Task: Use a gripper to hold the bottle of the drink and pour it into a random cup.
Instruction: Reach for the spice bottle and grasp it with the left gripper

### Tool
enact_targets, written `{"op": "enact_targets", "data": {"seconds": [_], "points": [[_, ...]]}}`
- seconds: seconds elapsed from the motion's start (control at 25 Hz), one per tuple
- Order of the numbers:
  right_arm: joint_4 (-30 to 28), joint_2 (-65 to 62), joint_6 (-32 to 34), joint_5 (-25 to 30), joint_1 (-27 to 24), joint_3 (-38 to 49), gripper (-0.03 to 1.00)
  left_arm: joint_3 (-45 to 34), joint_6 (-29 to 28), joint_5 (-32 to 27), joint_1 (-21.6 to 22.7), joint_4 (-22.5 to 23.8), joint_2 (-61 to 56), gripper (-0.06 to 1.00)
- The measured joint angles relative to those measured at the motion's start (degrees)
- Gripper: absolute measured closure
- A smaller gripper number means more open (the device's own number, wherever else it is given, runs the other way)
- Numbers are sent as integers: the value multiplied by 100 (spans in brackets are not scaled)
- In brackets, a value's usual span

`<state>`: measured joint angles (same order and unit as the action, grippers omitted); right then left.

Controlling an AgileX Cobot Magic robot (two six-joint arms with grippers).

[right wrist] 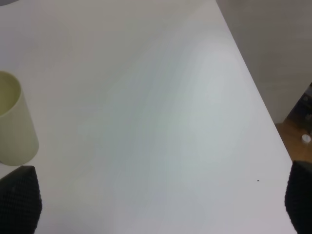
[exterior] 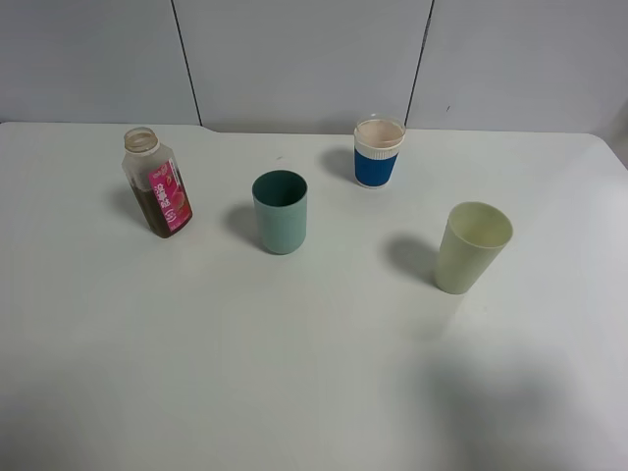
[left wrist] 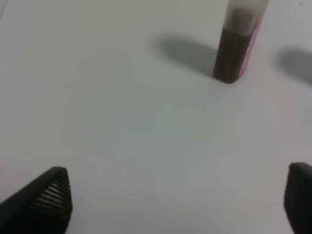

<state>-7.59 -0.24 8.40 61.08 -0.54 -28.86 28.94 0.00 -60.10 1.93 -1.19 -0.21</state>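
The left fingers (left wrist: 48, 200), black with ribbed pads, stand wide apart with only bare white surface (left wrist: 122, 122) between them; they hold nothing. Ahead of them, well beyond the tips and closer to one finger's line than the other's, stands the small clear plastic bottle with the pink-magenta label (left wrist: 239, 44). It is upright on its base and casts a soft shadow to one side. The brown, tea-like drink (left wrist: 228, 56) fills its lower body, and the upper part looks clear.

The right fingers (right wrist: 19, 200), also black and textured, are spread just as wide and grip nothing. Just ahead of one of them, outside the gap, stands the pale yellow-green plastic cup (right wrist: 12, 122). It does not touch that fingertip. Past the other finger the surface ends at an edge, with a strip of brown floor (right wrist: 292, 131) beyond it.

From the high camera, the bottle (exterior: 157, 186) stands with its wide neck uncapped. The plain teal-green tumbler (exterior: 281, 211) stands near it but clear of it, upright, its inside dark. Behind the tumbler and apart from it is a white cup with a blue band (exterior: 378, 152). The pale yellow-green cup (exterior: 471, 245) stands well apart from both. All four rest on the white surface (exterior: 294, 373), none touching another.
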Motion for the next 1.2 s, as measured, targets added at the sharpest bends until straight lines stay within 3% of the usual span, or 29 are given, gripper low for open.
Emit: {"op": "enact_targets", "data": {"seconds": [1.0,1.2], "points": [[0,0,0,0,0,0,-3,29,0,22,0,119,0,12],[0,0,0,0,0,0,-3,102,0,705,0,241,6,12]]}}
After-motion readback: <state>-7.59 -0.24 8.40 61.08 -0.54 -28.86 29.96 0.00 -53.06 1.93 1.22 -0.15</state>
